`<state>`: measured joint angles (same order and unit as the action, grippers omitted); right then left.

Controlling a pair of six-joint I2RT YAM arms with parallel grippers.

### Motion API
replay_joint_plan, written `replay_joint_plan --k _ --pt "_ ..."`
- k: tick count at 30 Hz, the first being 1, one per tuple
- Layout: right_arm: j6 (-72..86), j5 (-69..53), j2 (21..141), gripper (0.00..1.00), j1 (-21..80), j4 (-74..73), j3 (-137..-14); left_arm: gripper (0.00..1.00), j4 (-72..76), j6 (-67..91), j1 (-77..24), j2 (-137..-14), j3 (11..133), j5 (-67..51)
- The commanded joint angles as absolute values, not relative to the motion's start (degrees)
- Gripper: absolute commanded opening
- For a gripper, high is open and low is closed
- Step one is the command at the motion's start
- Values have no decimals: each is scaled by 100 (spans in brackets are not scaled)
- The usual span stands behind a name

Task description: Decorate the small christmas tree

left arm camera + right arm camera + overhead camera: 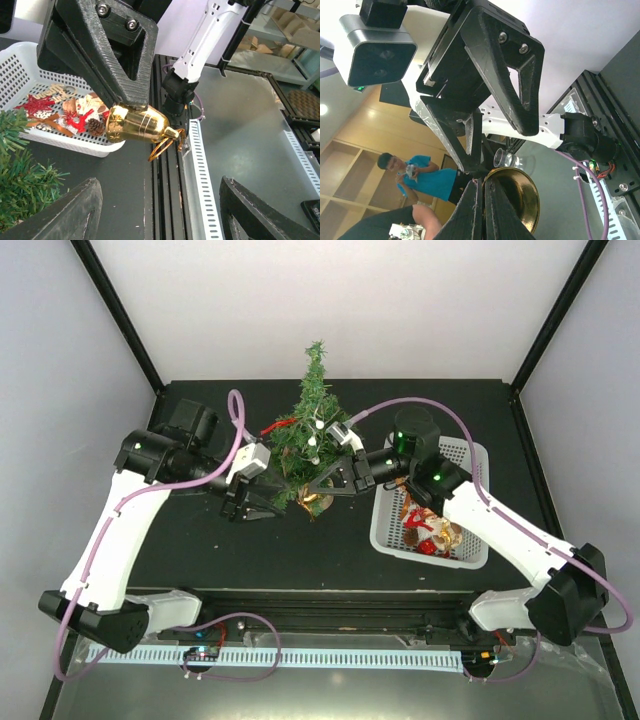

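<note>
The small christmas tree [313, 420] stands upright at the middle back of the black table; its green branches [20, 175] fill the left wrist view's lower left. My right gripper [325, 490] is shut on the rim of a gold bell [316, 501] high in front of the tree. In the right wrist view its fingers [480, 182] pinch the bell's [520, 197] edge. The left wrist view shows the bell [137, 125] with its gold loop [162, 147] dangling. My left gripper [258, 508] is open just left of the bell, its jaws [160, 215] apart with nothing between them.
A white basket [478, 465] with several red, gold and pinecone ornaments [428, 532] sits to the right of the tree, seen also in the left wrist view as the basket [30, 65]. A slotted rail [200, 180] runs along the table's near edge.
</note>
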<state>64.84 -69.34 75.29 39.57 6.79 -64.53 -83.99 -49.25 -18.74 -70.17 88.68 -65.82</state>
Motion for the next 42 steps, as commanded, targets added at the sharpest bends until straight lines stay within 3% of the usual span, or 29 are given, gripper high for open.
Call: replay_joint_plan --k 1,9,19,31,38,42 --pt "6510 -6883 7586 1 4020 740 -6604 65 -8341 -5032 -2004 -7099 9009 -6543" --pt "6513 -6913 7680 1 4060 771 -6583 64 -8267 -4984 -2115 -7213 9041 -6536" --pt "6513 -6939 7748 1 4087 791 -6609 41 -8252 -4957 -2192 -7304 9084 -6531" --pt "6478 -6901 7736 1 4088 773 -6583 28 -8336 -5007 -2279 -7304 9070 -6515" --pt "6458 -6875 7734 1 4083 740 -6565 7 -8332 -4994 -2307 -7304 9060 -6498" --pt "6442 -6855 7717 1 4087 714 -6548 2 -8323 -4972 -2312 -7304 9054 -6496"
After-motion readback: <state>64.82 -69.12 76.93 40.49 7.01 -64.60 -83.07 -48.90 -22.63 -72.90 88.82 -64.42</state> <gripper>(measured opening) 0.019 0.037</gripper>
